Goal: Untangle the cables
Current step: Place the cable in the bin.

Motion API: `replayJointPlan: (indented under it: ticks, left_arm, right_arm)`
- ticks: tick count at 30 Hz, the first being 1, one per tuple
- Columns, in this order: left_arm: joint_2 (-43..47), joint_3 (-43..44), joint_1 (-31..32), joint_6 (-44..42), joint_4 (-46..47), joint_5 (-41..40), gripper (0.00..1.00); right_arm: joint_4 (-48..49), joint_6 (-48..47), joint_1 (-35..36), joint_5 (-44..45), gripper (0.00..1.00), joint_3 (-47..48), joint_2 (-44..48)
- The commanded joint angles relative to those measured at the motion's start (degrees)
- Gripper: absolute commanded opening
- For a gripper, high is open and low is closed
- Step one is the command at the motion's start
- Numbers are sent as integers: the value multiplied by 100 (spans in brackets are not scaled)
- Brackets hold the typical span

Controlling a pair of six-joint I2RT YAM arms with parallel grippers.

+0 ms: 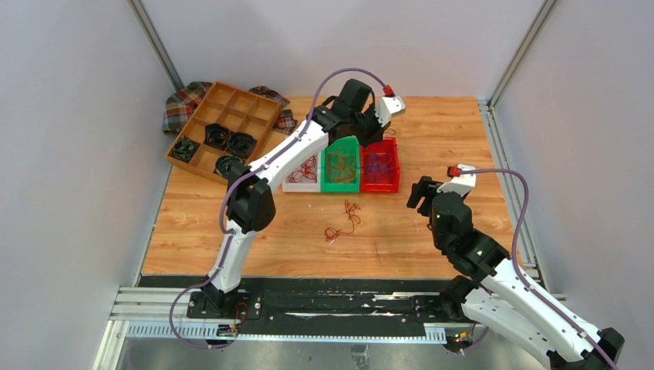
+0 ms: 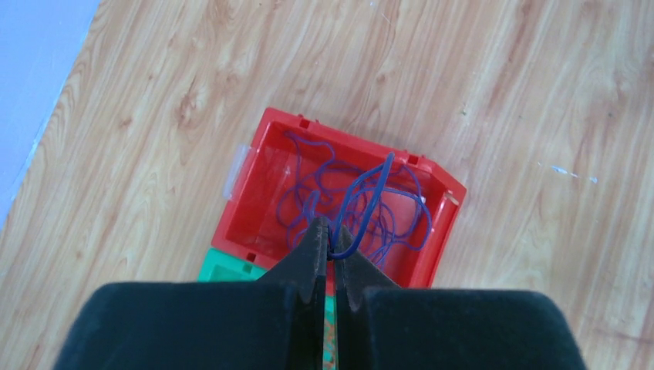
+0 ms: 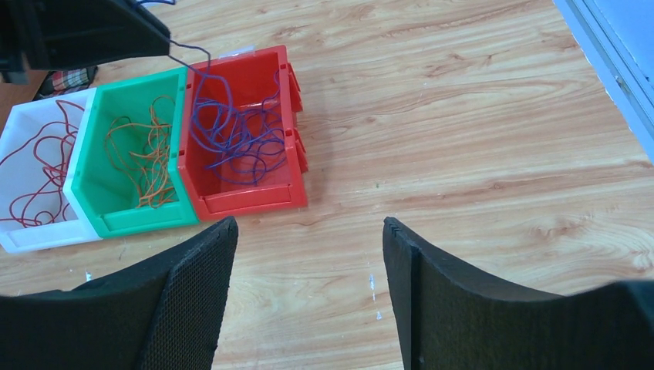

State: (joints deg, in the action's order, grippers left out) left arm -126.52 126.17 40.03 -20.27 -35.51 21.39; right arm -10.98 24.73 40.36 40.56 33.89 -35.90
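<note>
Purple cable [image 2: 370,191] is pinched in the closed-tight left claw [image 2: 329,233] above the red bin [image 2: 441,239]; release is judged next; right claw [image 3: 308,231] spread wide, empty

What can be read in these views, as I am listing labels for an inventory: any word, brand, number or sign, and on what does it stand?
None: no legible text in any view.
The red bin, green bin, white bin and wooden tray show no print.
The red plug on the left arm and the red plug on the right arm are too small to tell.
</note>
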Motion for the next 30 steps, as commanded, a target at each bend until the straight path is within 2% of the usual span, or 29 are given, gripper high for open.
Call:
replayJointPlan:
  ticks: [1,5,14,15,19,22,27,30]
  left_arm:
    - [-258,62,130,88,717,-119,0]
    - [-469,29,163,-20,853,-271,0]
    - [-586,-620,163,-171,1147,-609,0]
    - [-611,-603,163,-181,1098,-625,3]
    - [-787,-88,172,-407,365,-549,35]
    - [-815,407,172,-609,-422,-513,50]
    - [-238,301,172,-1166,-1146,-425,68]
    - [260,-138,119,-1413,-1390,-225,70]
  right_arm:
    - [-44,60,-80,159,69,-1,47]
    - [-43,-3,-83,213,68,-16,100]
    - [-53,-34,-90,165,68,-9,87]
    - [-53,-36,-92,165,68,9,65]
    - [-58,-75,-94,161,68,68,57]
    - [-71,-132,-107,152,68,95,85]
    - [-84,-179,-149,83,68,176,91]
    - [-79,-191,-181,10,68,241,40]
